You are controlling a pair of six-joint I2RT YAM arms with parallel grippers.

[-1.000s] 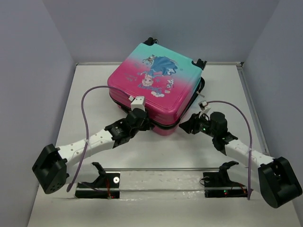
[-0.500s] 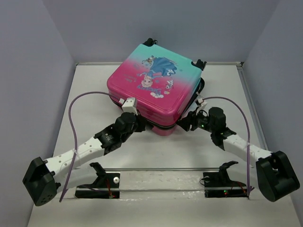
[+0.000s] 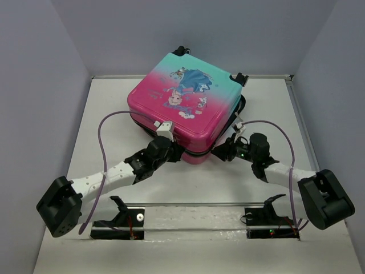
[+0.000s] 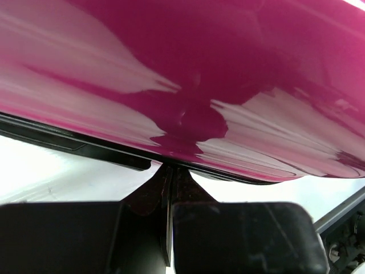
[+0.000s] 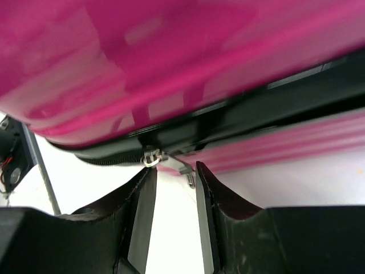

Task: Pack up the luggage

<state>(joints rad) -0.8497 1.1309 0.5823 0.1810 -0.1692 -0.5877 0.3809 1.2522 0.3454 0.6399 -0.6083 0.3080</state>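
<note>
Luggage (image 3: 185,108) lying closed at the far middle of the table (image 3: 108,114), pink end toward the arms. Left pincer (image 4: 169,171) pressed together, tip against the black seam under the pink shell. Right pincer (image 5: 175,171) apart, fingertips just below the zipper pull (image 5: 150,157).

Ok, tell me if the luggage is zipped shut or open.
Lid down, not fully zipped: the luggage lies flat, but the right wrist view shows a black gap between its shells past the zipper pull.
</note>
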